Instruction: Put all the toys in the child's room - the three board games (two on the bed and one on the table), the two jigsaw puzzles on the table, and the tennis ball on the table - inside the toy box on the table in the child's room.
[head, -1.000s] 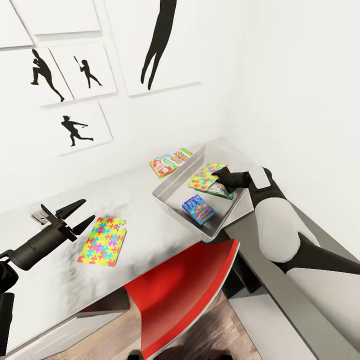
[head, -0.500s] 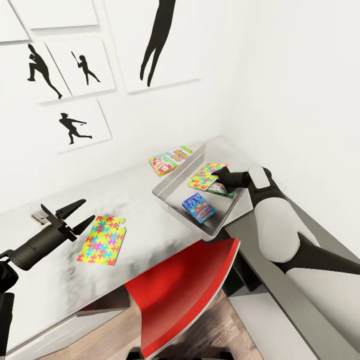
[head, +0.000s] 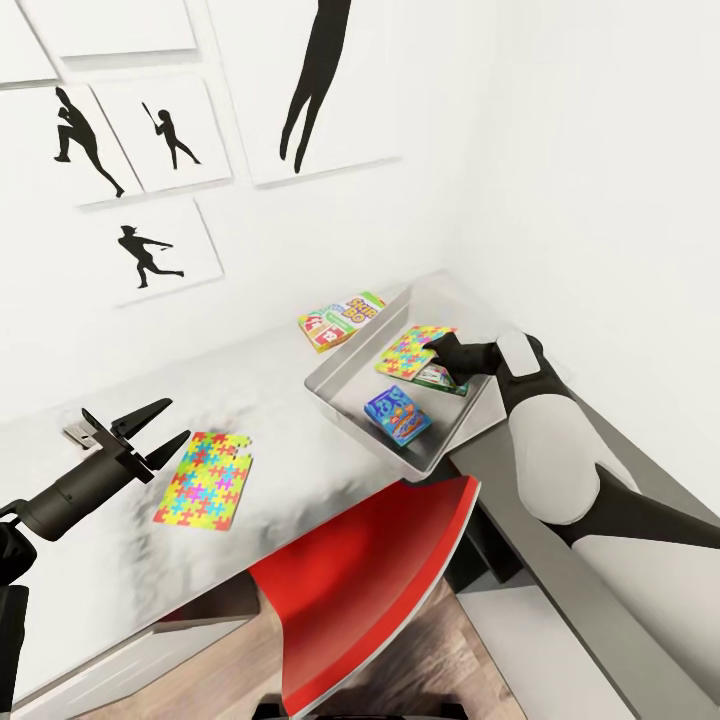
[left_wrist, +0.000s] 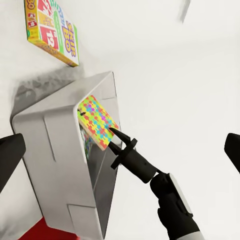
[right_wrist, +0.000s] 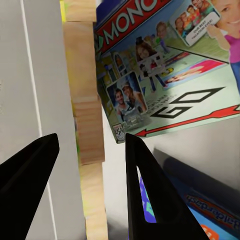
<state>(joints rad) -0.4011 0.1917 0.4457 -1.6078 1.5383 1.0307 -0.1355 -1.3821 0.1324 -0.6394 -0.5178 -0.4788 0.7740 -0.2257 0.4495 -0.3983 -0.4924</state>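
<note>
Grey toy box (head: 345, 395) on table (head: 290, 470), head view: right pincer (head: 437, 352) grasping jigsaw puzzle (head: 408, 352) inside it; second puzzle (head: 205, 480) on table beside released left pincer (head: 165, 425) | left wrist view: board game (left_wrist: 52, 32) beyond box | right wrist view: puzzle edge (right_wrist: 90, 125) between fingers.
</note>
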